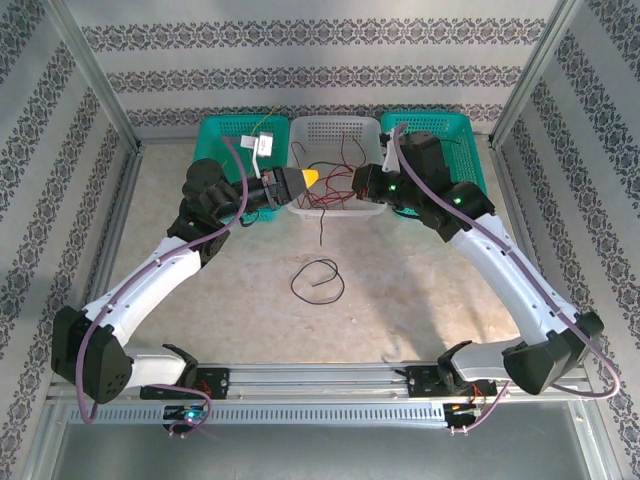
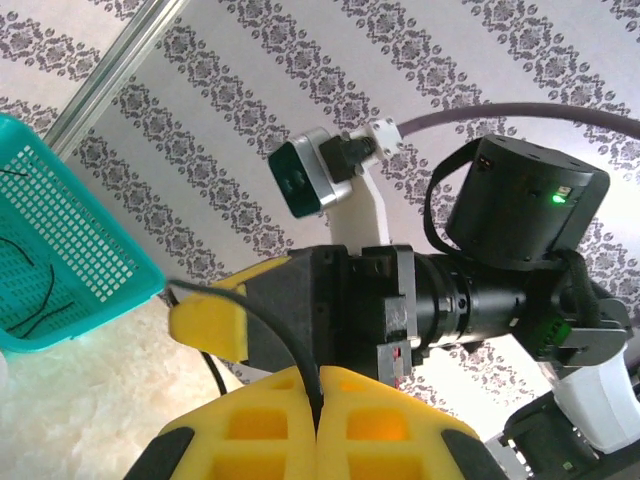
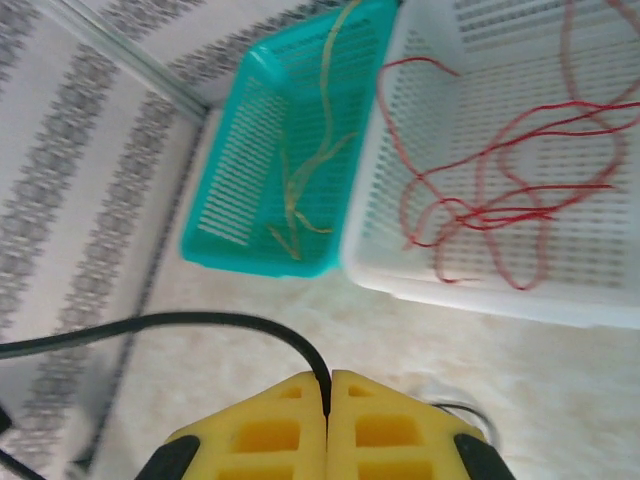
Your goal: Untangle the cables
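Black cable [image 3: 200, 322]: pinched in right gripper [image 3: 328, 388] and left gripper [image 2: 318, 392], both fully closed; red cables [image 3: 470, 213] in white basket [image 3: 480, 298].

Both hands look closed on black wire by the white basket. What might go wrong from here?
1. The left hand and right hand each pinch a thin black cable with their tips close together; pulling apart could make it slip out or strain it, and the hands might bump each other.
2. The red cables lie loose in the white basket right by the hands; a trailing black strand could snag them.
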You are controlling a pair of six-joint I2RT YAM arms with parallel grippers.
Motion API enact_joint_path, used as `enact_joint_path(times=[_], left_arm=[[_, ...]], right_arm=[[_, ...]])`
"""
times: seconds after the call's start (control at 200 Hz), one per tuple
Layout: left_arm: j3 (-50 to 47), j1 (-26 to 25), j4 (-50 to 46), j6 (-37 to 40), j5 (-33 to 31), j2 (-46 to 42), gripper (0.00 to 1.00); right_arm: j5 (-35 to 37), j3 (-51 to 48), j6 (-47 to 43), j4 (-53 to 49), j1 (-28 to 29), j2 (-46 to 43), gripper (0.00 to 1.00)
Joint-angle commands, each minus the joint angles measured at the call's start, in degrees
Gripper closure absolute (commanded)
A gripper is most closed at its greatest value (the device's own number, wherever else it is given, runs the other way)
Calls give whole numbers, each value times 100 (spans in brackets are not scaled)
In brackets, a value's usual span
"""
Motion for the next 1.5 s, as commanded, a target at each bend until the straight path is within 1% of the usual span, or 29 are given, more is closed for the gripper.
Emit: enact_joint_path(times=[0.0, 0.09, 0.23, 0.265, 0.315, 0.395, 0.545, 0.63, 0.74, 0.785, 0.865, 0.959, 1.044, 1.114, 1.184, 1.309, 1.499], left_arm=[[275, 89, -113, 259, 32, -151, 100], [284, 92, -208, 308, 49, -142, 100], [274, 107, -173, 232, 50, -115, 100], [276, 109, -144, 207, 47, -109, 100], [267, 122, -90, 150, 50, -106, 100], [211, 168, 207, -84, 72, -70, 100], [117, 306, 948, -701, 175, 93, 100], [97, 345, 1073, -797, 131, 91, 100], [51, 362, 1128, -868, 57, 83, 100], [9, 363, 1211, -945, -14, 93, 100], [-34, 356, 1368, -1095, -116, 137, 100], [-15, 358, 1549, -1280, -149, 204, 100], [44, 364, 1632, -1425, -117, 285, 100], [70, 383, 1687, -1553, -112, 329, 100], [101, 384, 1672, -1635, -120, 357, 100], [139, 395, 1538, -1629, -119, 363, 100], [132, 387, 1485, -1690, -165, 382, 100]], right_arm=[[1317, -72, -748, -1029, 21, -179, 100], [1791, -127, -1003, -1150, 21, -275, 100], [2369, -145, -1269, -1200, 47, -362, 94], [2476, -148, -1315, -1208, 46, -385, 91], [2624, -129, -1384, -1230, 40, -395, 83], [2731, -31, -1451, -1318, 38, -381, 67], [2719, 13, -1550, -1344, 38, -451, 58], [2791, 91, -1538, -1469, 34, -434, 55], [2333, 265, -1457, -1484, 161, -530, 52], [2002, 256, -1416, -1329, 286, -632, 51], [1344, 103, -1395, -772, 630, -846, 46], [315, -116, -1276, 19, 932, -981, 41], [-503, -257, -1046, 759, 1022, -983, 37], [-1003, -268, -877, 1197, 1032, -899, 35], [-1234, -222, -793, 1470, 1051, -760, 34], [-1329, -17, -852, 1545, 1075, -388, 34], [-1542, 101, -840, 1672, 1103, 58, 37]])
